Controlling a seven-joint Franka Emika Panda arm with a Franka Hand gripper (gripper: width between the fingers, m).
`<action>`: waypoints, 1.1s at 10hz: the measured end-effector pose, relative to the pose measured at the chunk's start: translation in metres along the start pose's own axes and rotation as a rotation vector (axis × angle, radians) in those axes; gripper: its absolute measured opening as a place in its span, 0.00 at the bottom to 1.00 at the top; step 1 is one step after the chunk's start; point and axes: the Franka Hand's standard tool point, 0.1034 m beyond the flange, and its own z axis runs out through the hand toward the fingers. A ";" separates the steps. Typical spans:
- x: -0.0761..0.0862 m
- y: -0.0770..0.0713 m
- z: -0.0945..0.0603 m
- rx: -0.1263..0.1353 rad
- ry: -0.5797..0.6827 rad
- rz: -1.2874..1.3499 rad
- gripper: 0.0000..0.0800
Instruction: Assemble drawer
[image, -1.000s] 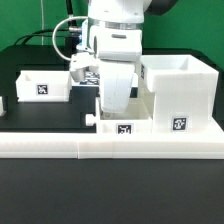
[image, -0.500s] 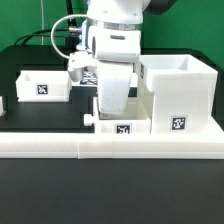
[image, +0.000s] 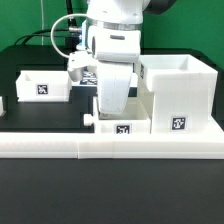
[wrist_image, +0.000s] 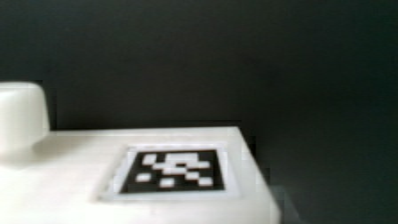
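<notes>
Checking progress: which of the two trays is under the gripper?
The tray beside the housing, below the gripper; the other tray sits apart at the exterior view's left.

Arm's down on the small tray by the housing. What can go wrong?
1. The tool reaches down at the small white knobbed plastic tray, but its grip is hidden; a poor hold may let the tray tilt or slip.
2. The tall white boxy housing stands right beside that tray; a sideways move might knock it.
3. The long low white barrier lies just in front and may catch the tray.
</notes>
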 end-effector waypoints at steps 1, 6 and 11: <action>-0.001 0.000 0.000 0.000 0.000 0.002 0.05; 0.002 0.000 0.000 0.000 -0.010 -0.032 0.05; 0.001 -0.001 0.001 -0.002 -0.021 -0.057 0.05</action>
